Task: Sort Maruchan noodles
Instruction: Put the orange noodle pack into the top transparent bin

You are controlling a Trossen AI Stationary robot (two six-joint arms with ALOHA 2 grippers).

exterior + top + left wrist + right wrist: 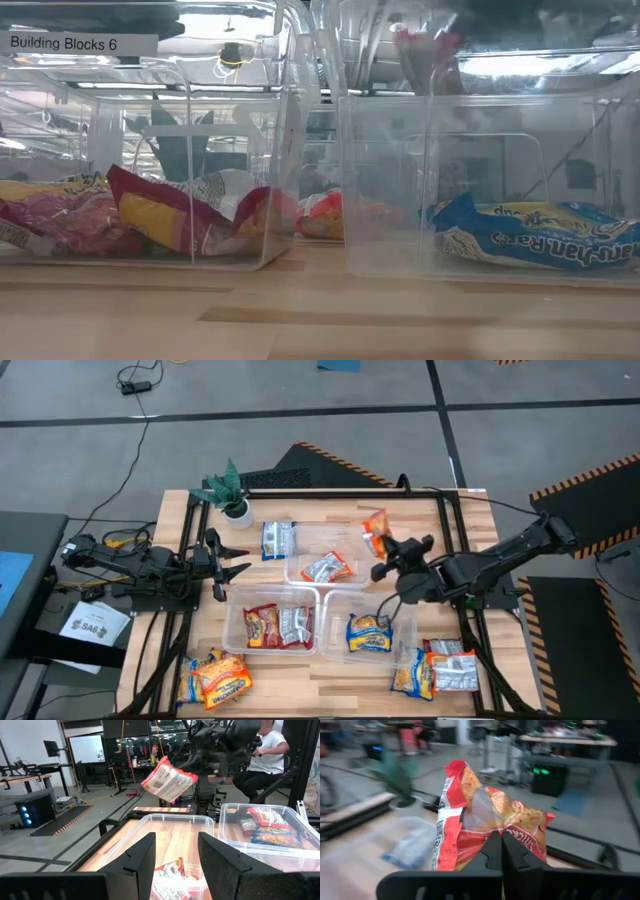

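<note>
Transport step under way — right gripper [381,549] pinched on a red-and-orange noodle packet [487,822], held aloft over the far side of the bench [330,672] by the far tub [300,565]. Needs matching to the right tub (likely the reds), then lowering and release — left gripper [232,563] partly spread, holding nothing.

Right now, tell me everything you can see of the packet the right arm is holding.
The orange-red packet is a crinkly, glossy plastic noodle packet with red edges, an orange printed face and a pale panel of small print. The right gripper has it pinched at one edge between shut fingers, so it hangs in the air, crumpled and tilted. In the high view it sits above the table's far side, just right of the far clear tub. Nothing else touches it.
</note>
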